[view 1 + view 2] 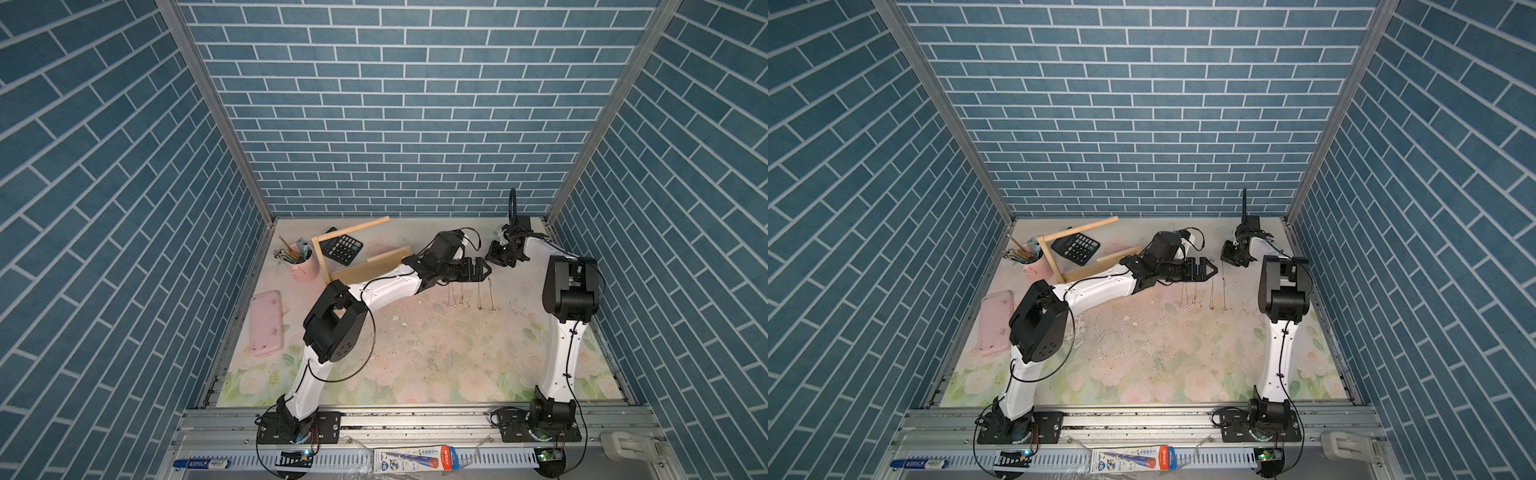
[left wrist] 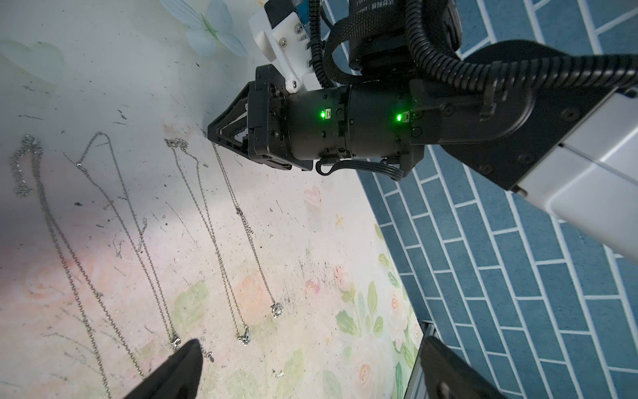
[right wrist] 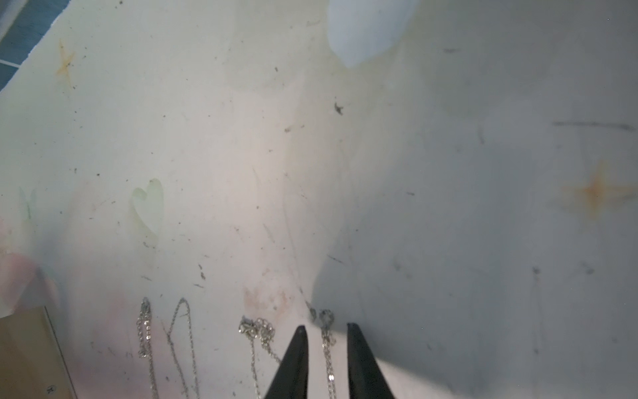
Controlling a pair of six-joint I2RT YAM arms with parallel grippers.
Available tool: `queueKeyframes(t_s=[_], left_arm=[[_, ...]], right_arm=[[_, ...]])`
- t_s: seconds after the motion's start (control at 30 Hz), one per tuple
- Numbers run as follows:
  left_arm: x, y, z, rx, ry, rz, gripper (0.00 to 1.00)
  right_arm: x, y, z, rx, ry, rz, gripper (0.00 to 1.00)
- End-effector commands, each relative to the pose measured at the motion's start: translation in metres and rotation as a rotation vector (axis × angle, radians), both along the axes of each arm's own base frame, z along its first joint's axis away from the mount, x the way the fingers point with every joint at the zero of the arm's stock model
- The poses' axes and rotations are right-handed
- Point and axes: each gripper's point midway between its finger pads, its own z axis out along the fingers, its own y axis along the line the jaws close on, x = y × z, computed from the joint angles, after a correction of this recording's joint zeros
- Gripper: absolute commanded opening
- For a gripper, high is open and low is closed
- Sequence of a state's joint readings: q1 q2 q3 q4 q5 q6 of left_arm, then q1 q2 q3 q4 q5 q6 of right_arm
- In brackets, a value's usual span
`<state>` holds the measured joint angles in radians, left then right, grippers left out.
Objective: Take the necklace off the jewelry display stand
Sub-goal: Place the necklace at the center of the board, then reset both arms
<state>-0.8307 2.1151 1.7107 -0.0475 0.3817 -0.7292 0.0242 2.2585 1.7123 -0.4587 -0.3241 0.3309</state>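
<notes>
Necklace (image 3: 328, 359): off stand (image 1: 374, 268), flat on table (image 1: 436, 353) at 3 o'clock of stand in a top view. Right gripper (image 3: 326, 327): jaws slightly parted astride necklace end, gripping nothing. Left gripper (image 1: 484, 271): wide open, empty. Step: likely release. Next: lift straight up, clear of necklace.

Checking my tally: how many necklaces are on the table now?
4, in a row on the table: first necklace, second necklace, third necklace, then the fourth necklace between the fingertips of the right gripper. The left arm may hide others.
</notes>
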Motion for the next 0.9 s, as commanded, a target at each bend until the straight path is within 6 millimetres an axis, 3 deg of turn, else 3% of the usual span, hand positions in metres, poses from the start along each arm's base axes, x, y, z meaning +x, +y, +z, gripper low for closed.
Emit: queueKeyframes(t_s=[0.0,0.4,0.63,0.67,0.87], left_arm=[[0.004,-0.001,-0.001,-0.018,0.001,0.003,0.99],[0.0,0.005,0.001,-0.017,-0.006,0.005,0.99],[0.004,0.02,0.016,0.02,-0.072,0.006,0.99],[0.005,0.023,0.02,0.028,-0.085,0.005,0.99],[0.012,0.054,0.054,0.104,-0.211,0.026,0.99]], right_arm=[[-0.007,-0.004,-0.01,-0.064,0.047,0.011,0.26],[-0.003,0.002,-0.002,-0.101,0.039,0.019,0.37],[-0.005,0.001,0.028,-0.106,-0.014,0.012,0.57],[-0.006,0.001,0.047,-0.108,-0.051,0.008,0.6],[-0.017,-0.005,0.085,-0.128,-0.13,-0.014,0.69]])
